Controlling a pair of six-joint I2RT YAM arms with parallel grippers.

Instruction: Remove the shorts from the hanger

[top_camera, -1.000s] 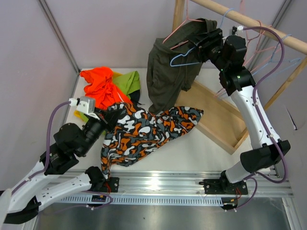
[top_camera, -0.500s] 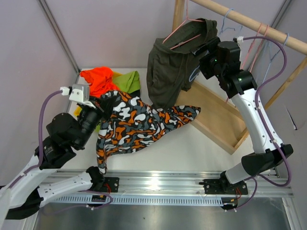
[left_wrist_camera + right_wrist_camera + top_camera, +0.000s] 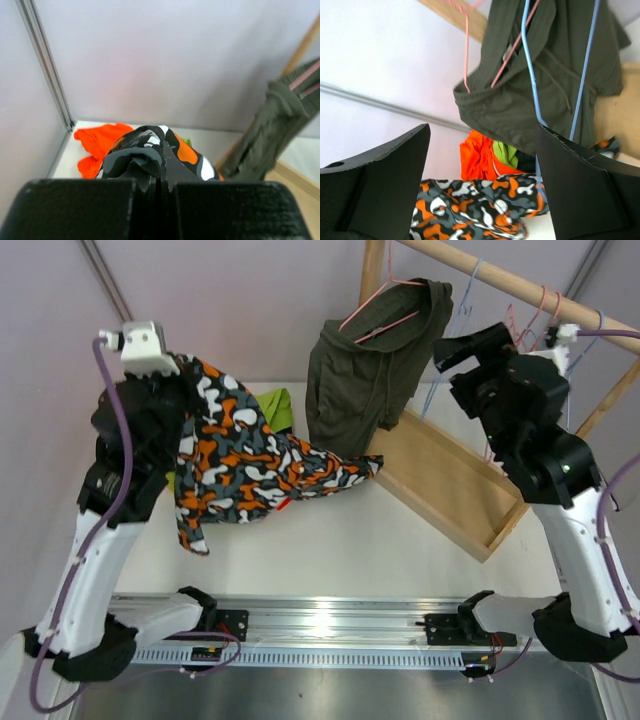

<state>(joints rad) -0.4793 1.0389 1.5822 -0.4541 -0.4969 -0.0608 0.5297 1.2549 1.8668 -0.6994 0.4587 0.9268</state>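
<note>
My left gripper [image 3: 186, 372] is shut on the camouflage shorts [image 3: 255, 465] and holds them high at the left, so the cloth drapes down to the table. The left wrist view shows the cloth bunched between the fingers [image 3: 161, 172]. The dark olive shorts [image 3: 365, 370] hang on a pink hanger [image 3: 385, 318] from the wooden rod [image 3: 520, 285]. To their right my right gripper [image 3: 470, 352] stands open and empty, apart from them. Its wrist view looks at the olive shorts [image 3: 545, 85] past an empty blue hanger [image 3: 532, 75].
Orange shorts [image 3: 95, 142] and lime green shorts [image 3: 278, 405] lie heaped at the back left of the table. A slanted wooden frame [image 3: 450, 490] lies under the rod. More bare hangers [image 3: 530, 325] hang on the rod near the right arm.
The left arm has lifted the camouflage shorts up and to the left. The right gripper has opened, let go of the blue hanger and drawn back to the right from the olive shorts.
</note>
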